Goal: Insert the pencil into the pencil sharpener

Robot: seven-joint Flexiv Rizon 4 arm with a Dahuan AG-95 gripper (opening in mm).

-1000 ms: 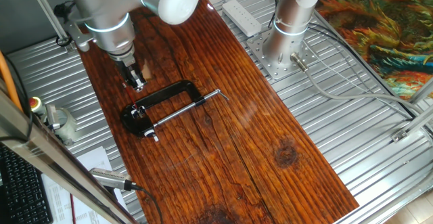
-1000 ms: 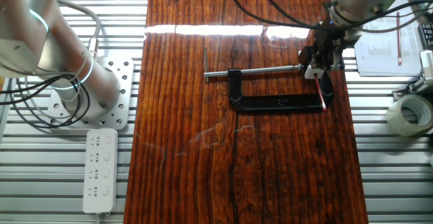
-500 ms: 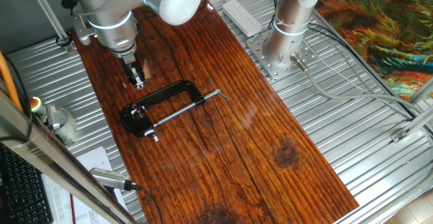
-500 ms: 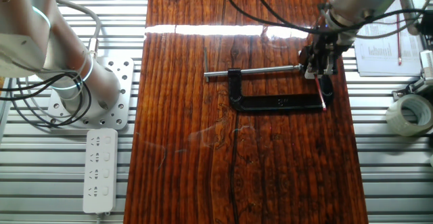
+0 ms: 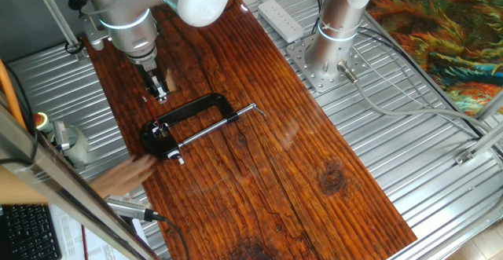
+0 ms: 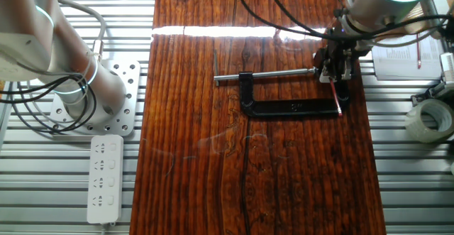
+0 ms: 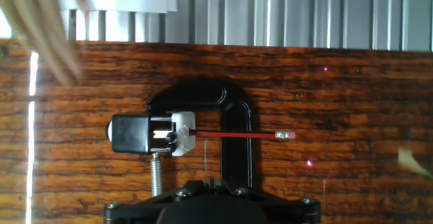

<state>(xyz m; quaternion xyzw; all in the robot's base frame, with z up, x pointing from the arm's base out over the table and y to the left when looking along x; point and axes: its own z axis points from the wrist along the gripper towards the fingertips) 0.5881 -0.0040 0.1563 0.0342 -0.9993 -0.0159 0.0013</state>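
Red and very thin, the pencil (image 7: 235, 135) lies with its tip in the black pencil sharpener (image 7: 142, 133) held by the C-clamp (image 7: 230, 132). Probably light, stiff, snappable; grip near mid-shaft. The gripper (image 5: 159, 92) hovers above; its opening is unclear.

Robotics lab bench: wooden board (image 5: 314, 166) on ribbed metal table (image 5: 440, 181), bolted arm base (image 5: 330, 64), power strip (image 6: 103, 178).

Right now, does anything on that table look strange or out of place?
Yes: a blurred person's hand reaches in near the black clamp. Otherwise, the red pencil sits straight in the sharpener.
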